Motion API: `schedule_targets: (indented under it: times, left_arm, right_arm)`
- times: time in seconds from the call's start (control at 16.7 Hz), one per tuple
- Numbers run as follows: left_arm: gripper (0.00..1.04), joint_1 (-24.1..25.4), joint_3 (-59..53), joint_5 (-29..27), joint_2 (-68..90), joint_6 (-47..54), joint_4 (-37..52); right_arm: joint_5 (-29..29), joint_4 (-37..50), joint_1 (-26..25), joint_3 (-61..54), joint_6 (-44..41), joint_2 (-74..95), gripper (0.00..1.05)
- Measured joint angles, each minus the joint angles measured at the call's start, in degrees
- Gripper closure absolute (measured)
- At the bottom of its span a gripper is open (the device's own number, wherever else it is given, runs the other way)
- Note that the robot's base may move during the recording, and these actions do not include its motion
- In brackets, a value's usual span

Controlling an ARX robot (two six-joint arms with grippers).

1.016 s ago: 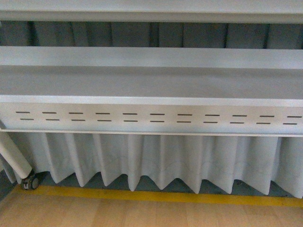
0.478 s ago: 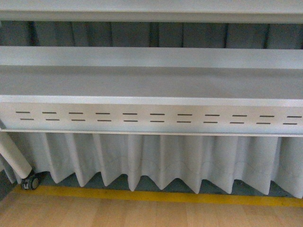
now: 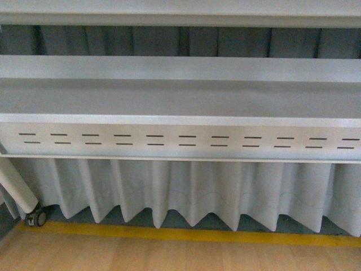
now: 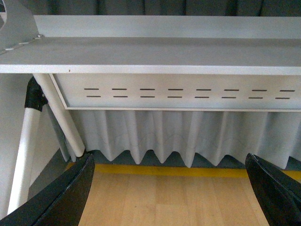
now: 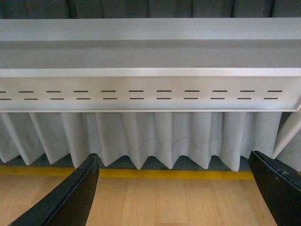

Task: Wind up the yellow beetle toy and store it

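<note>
Left gripper (image 4: 168,158) and right gripper (image 5: 174,155) are hanging spread wide, empty, facing the far slotted table panel (image 3: 180,141) and pleated curtain (image 3: 186,192). Yellow beetle toy is showing nowhere; likely finding it is coming first.

L gripper (image 4: 169,159) is seen from its wrist cam w/ jaws spread wide: two black fingers (image 4: 66,197) are shown well apart, w/ only the tips and inner faces caught, and the tips are rounded and angled toward each other. R gripper (image 5: 174,157) is held the same way, its black fingers (image 5: 70,197) set equally wide, the gap between them unobstructed. Both grippers are aimed fwd and a bit down. Wrists and upper arms can't be made out.
</note>
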Motion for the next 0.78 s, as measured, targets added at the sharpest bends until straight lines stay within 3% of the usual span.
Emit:
schedule_targets:
  times: [0.78]
  left_arm:
    - [0.07,0.00,0.00,0.00,0.00,-0.02,-0.20]
  right_arm:
    - [0.00,-0.09,0.00,0.00,0.00,-0.02,0.07]
